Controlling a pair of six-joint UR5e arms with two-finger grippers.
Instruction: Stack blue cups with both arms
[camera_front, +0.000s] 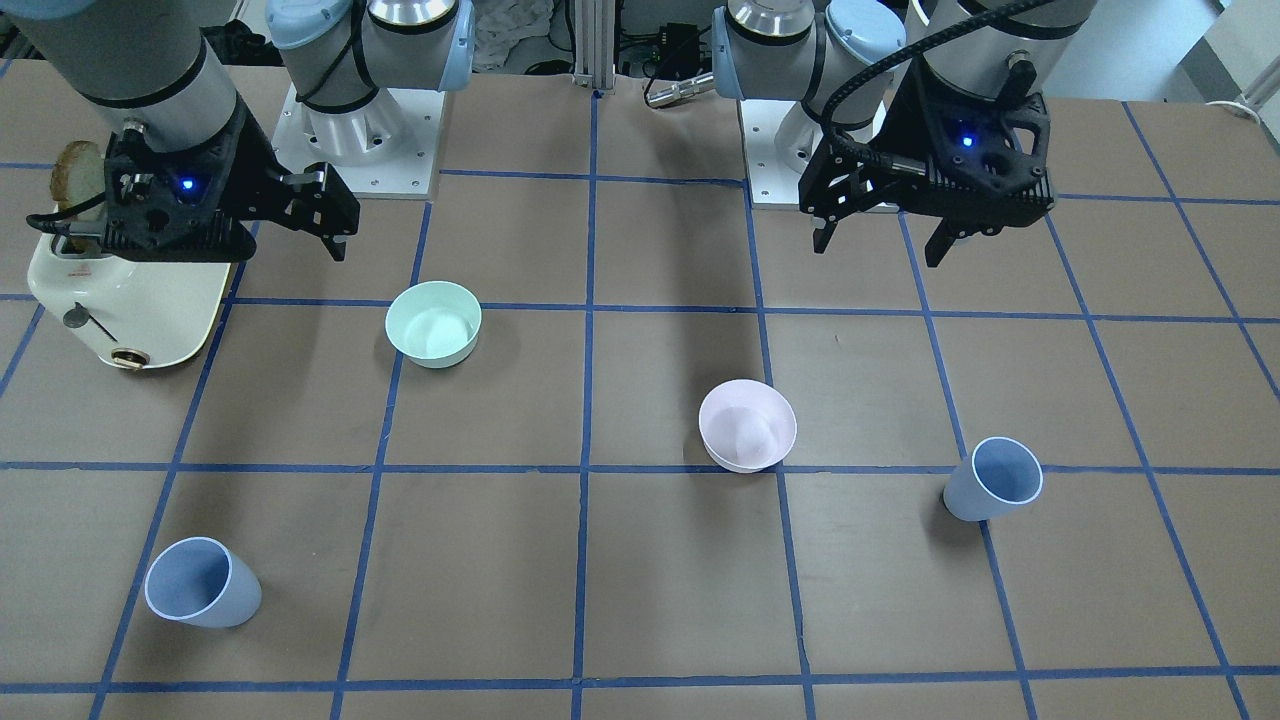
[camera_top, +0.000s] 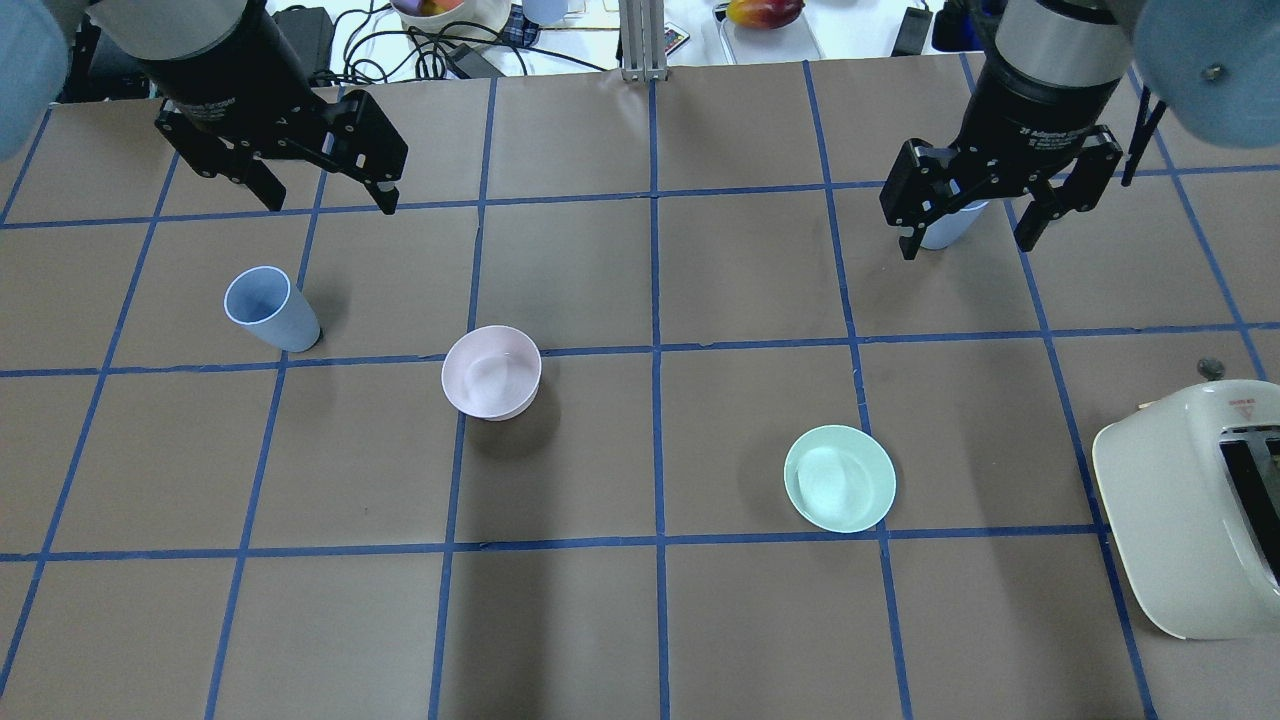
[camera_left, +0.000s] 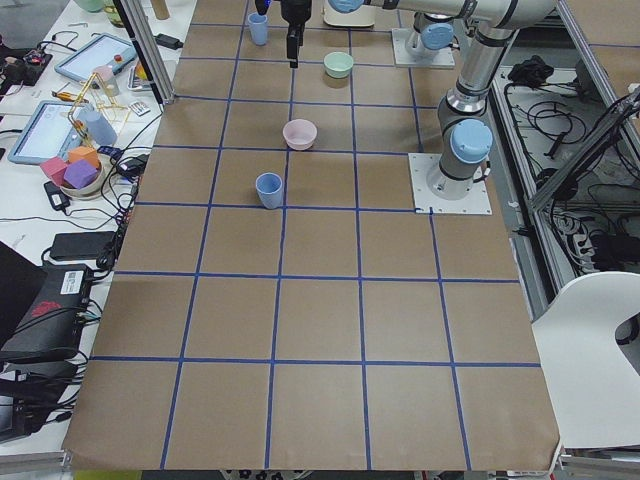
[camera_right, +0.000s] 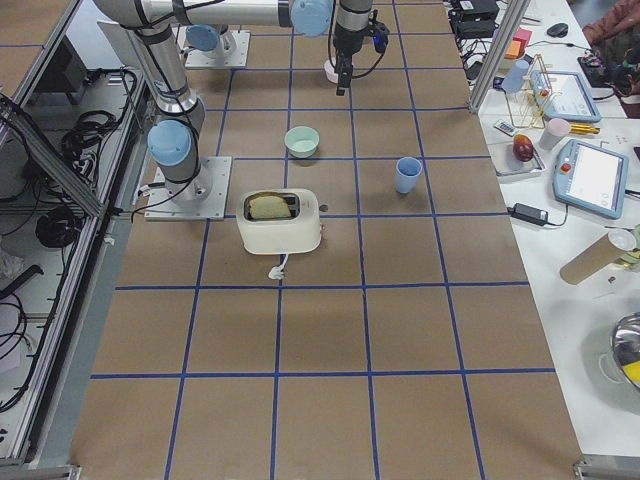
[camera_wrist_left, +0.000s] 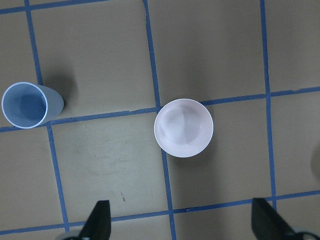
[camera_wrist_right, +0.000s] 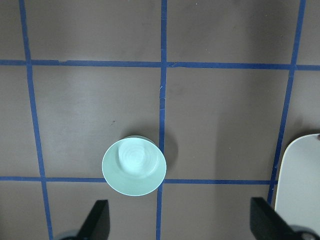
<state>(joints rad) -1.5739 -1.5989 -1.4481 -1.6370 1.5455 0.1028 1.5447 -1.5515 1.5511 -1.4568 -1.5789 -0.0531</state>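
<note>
Two pale blue cups stand upright on the table. One cup (camera_front: 993, 478) (camera_top: 270, 308) stands on my left side, and shows at the left edge of the left wrist view (camera_wrist_left: 25, 105). The other cup (camera_front: 203, 582) stands far out on my right side; in the overhead view it (camera_top: 948, 228) is partly hidden behind my right gripper (camera_top: 966, 248). My left gripper (camera_top: 330, 205) (camera_front: 878, 252) (camera_wrist_left: 182, 227) hangs open and empty above the table. My right gripper (camera_front: 335, 235) (camera_wrist_right: 181, 227) is also open and empty, raised above the table.
A pale pink bowl (camera_top: 491, 372) (camera_wrist_left: 183, 127) sits near the middle, right of the left cup. A mint-green bowl (camera_top: 839, 478) (camera_wrist_right: 134, 166) sits on my right side. A cream toaster (camera_top: 1190, 520) (camera_front: 130, 310) holding bread stands at the near right.
</note>
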